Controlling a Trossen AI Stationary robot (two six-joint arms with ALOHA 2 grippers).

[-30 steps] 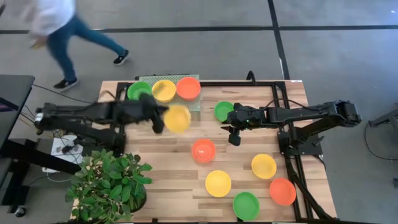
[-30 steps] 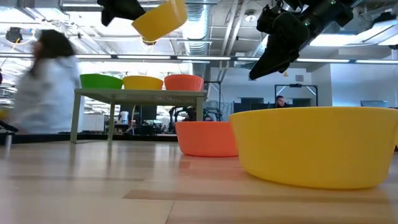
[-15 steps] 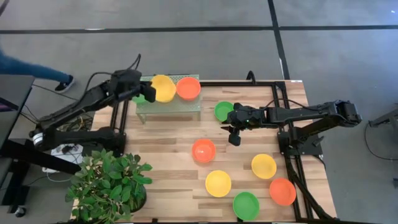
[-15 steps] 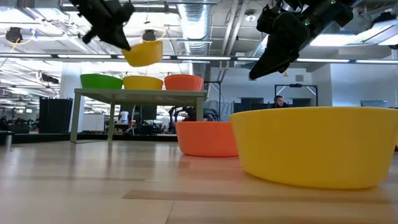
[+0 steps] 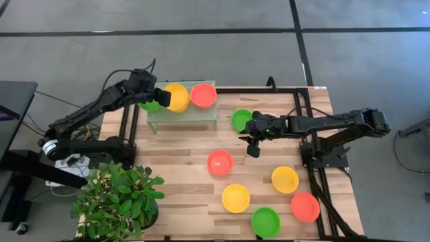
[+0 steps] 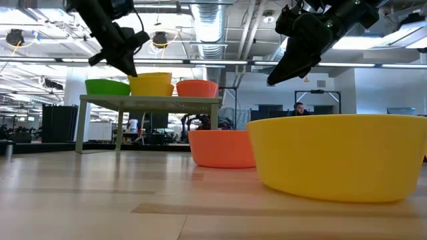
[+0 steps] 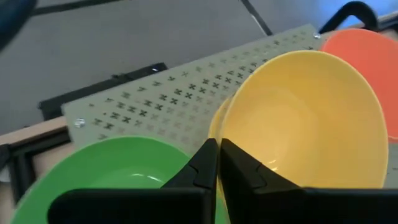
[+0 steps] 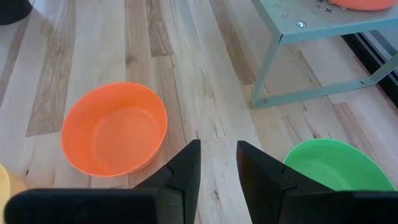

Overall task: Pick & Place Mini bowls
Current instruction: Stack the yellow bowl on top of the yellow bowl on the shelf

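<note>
My left gripper is at the pale green mesh rack in the table's far left corner, shut on a yellow mini bowl. That bowl sits nested in a second yellow bowl on the rack, between a green bowl and a red-orange bowl. My right gripper is open and hovers above the table. It is between a green bowl and a red-orange bowl, touching neither. Several more bowls rest on the table. My left gripper pinches the yellow bowl's rim on its left side, one finger inside the bowl and one outside. The fingers come from the table's left, slanting down. The bowl sits tilted a little in the yellow bowl beneath it on the rack.
A potted plant stands at the near left corner. On the near right part of the table lie two yellow bowls, a red-orange bowl and a green bowl. Bare wood lies between the plant and the bowls.
My left gripper has carried the yellow bowl from above the table's middle toward the far left corner. It has then lowered the bowl into the yellow bowl on the rack. A person beyond the far left corner has walked out of view.
</note>
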